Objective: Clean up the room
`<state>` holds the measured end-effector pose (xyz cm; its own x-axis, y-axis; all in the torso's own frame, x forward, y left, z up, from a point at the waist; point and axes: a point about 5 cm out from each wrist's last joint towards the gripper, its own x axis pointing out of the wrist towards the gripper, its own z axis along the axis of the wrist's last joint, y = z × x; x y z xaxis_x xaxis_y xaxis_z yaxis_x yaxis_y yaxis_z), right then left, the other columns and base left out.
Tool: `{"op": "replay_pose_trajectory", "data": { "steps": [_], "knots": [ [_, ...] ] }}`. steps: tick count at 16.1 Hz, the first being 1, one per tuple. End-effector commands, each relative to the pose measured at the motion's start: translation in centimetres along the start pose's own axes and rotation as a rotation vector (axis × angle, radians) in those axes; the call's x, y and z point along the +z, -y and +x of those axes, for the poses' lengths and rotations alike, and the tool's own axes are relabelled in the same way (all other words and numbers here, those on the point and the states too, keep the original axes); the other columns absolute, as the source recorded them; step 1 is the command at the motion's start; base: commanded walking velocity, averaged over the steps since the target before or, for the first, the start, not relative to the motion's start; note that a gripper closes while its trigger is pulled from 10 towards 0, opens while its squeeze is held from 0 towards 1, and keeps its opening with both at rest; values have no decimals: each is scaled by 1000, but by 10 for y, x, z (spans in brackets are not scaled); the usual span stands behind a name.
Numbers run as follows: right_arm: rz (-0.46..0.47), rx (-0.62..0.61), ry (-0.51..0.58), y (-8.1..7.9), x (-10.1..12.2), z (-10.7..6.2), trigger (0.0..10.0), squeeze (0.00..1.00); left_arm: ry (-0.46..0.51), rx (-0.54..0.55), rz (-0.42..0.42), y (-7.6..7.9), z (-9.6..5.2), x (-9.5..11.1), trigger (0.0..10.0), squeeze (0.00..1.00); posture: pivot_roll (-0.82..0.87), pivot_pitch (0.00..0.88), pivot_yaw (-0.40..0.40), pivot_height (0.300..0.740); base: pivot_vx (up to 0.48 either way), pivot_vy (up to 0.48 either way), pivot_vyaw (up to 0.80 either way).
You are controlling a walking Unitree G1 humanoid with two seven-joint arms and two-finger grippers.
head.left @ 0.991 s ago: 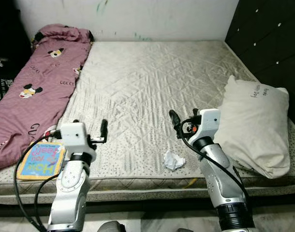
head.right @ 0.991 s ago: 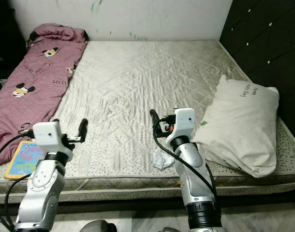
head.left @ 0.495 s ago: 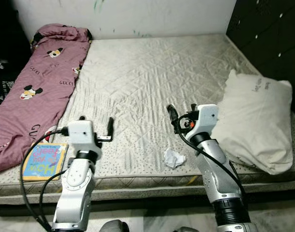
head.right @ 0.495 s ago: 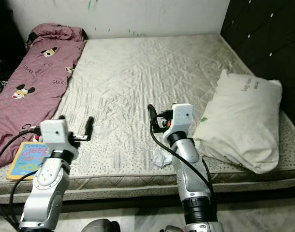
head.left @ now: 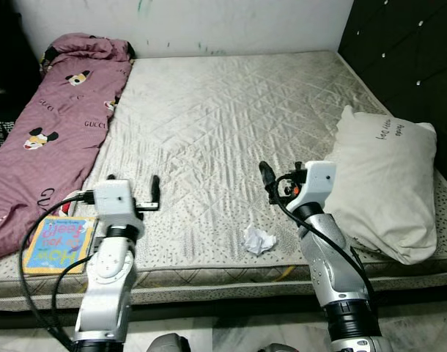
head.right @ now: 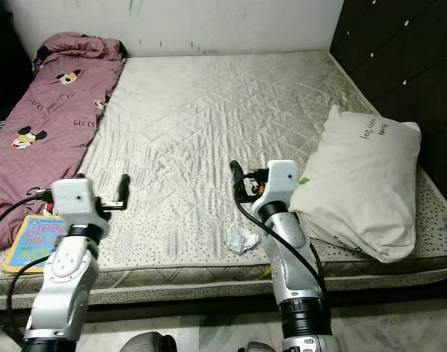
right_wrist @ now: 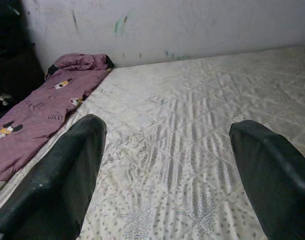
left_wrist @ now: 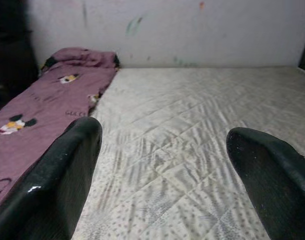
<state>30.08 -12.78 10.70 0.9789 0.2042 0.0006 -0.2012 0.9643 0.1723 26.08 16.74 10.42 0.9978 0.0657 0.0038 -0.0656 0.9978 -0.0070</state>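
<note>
A wide bed with a grey quilted bare mattress (head.left: 231,125) filled most of the frame before me, running up to a marked white wall (head.left: 231,26) at the top. Near the lower middle of the picture, close to the mattress's front edge, lay a small crumpled white paper wad (head.left: 258,240). My right gripper (head.left: 281,176) hovered well above and slightly right of that wad, apart from it, its two black fingers spread wide with nothing between them. My left gripper (head.left: 133,189) hung over the lower left part of the mattress, fingers likewise spread and empty. A long maroon cartoon-print blanket (head.left: 51,125) stretched along the left side of the bed, and beside its lower end, at the lower left of the frame, lay a flat colourful children's book (head.left: 53,243). A plump off-white pillow with dark lettering (head.left: 381,187) sat at the right edge, against a black tufted headboard (head.left: 407,59).
</note>
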Motion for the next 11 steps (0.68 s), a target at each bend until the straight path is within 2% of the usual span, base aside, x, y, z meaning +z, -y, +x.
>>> {"op": "replay_pose_trajectory", "data": {
  "steps": [1,3,9,11],
  "knots": [
    [8,-3,-5,-1,-1,0,10000,0,2,-2,-6,-3,2,0,10000,0,-41,0,6,740,0,0,0],
    [12,-6,-1,0,1,0,10000,0,11,-4,-16,0,2,2,10000,0,-41,3,5,740,0,0,0],
    [10,-15,-4,2,1,0,10000,0,7,23,-23,-3,1,1,10000,0,-41,17,0,687,0,0,0],
    [11,-17,-7,2,1,-1,10000,0,8,27,-22,-3,1,2,10000,0,-43,23,0,658,0,0,0]
  ]
}}
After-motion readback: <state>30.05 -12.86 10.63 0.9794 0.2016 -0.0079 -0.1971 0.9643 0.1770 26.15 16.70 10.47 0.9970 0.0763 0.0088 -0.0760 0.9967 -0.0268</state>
